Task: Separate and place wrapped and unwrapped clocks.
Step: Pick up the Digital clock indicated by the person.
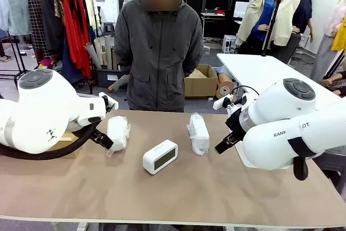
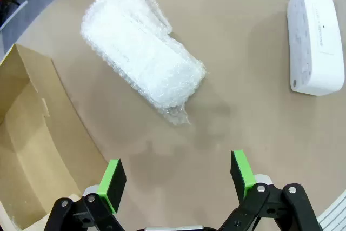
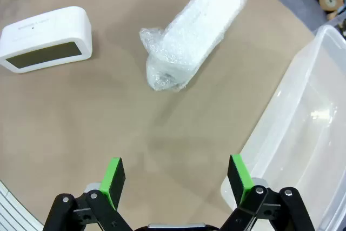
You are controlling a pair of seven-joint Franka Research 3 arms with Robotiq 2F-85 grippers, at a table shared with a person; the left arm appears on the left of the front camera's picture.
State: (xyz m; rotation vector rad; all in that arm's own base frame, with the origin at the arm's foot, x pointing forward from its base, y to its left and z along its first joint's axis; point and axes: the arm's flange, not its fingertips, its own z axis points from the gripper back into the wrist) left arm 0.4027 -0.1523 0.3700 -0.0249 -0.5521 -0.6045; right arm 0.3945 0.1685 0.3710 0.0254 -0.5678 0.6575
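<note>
Left arm, at the left end of the tan table: glossy white rounded shell, grey disc joint cap, black cable looped below. Right arm, at the table's right end: matching white shell and grey cap, black strap, partly hidden dark lettering. Left gripper and right gripper: black linkage fingers, green pads.

A tan table spans the foreground. An open brown cardboard box sits at its left edge, and a clear plastic tub sits at its right edge. A person in a grey hooded jacket stands at the far side. Farther back are a clothes rack hung with garments, a second cardboard box on the floor, and a white table
</note>
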